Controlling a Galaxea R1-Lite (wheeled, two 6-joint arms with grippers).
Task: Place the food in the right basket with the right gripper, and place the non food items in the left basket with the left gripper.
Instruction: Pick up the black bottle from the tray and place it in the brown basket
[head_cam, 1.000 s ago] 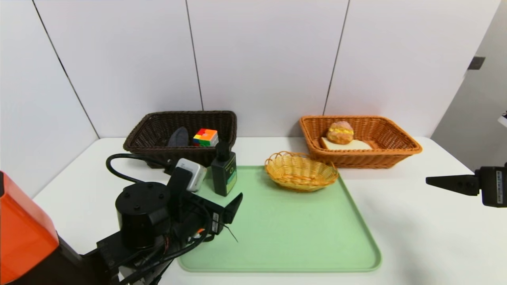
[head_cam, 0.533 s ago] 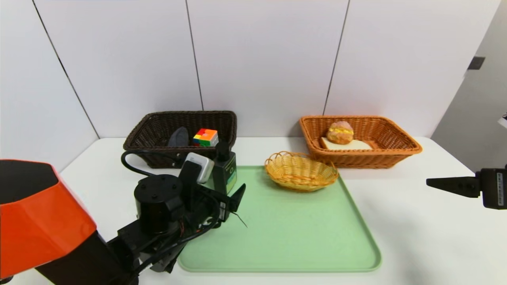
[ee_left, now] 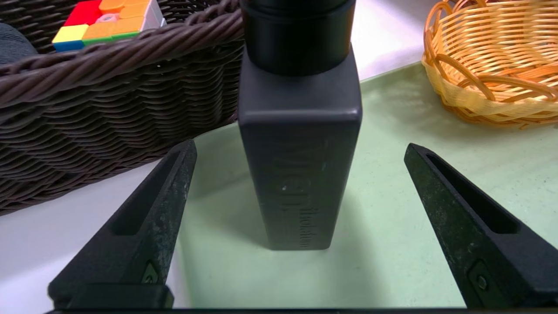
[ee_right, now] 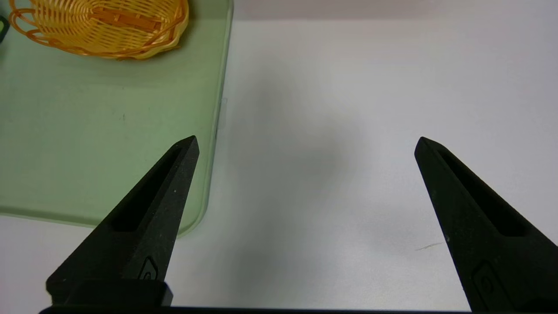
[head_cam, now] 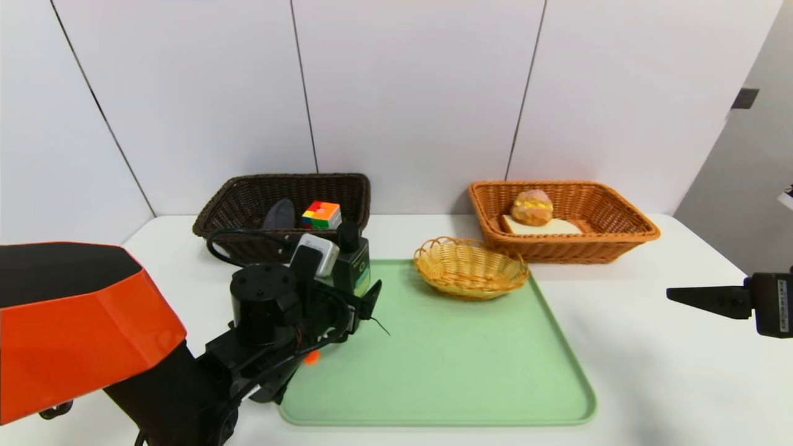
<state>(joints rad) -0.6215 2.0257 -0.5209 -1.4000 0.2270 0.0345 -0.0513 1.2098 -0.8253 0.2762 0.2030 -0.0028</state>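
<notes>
**Unsorted item standing: bottle between spread fingers, tip-over the main hazard**

On the white bench (head_cam: 650, 347) the sorting looks nearly done. Left basket (head_cam: 248, 198), dark brown, holds the rolled grey cloth (head_cam: 279, 214) and the puzzle cube (head_cam: 321, 214); right basket (head_cam: 613, 229), orange-tan, holds the bread slice (head_cam: 557, 227) with the bun (head_cam: 532, 207) on top of it. A green tray (head_cam: 446, 359) carries a small yellow basket (head_cam: 471, 267) and two unsorted pieces, a small orange thing near the left edge and the dark bottle (ee_left: 300, 165), upright at the tray's far left corner, just beside the brown basket's wall.

Left claw (ee_left: 298, 150) is released, fingers spread on either side of the bottle without touching it. Right claw (head_cam: 681, 293) is likewise released, parked over bare bench well to the right.

Risks, judged from this: the bottle is tall and narrow, so one finger meeting it first could topple it or push it against the basket. A smooth body may slip in a low, light squeeze. Lifting too little would snag the bottle on the wicker rim.
</notes>
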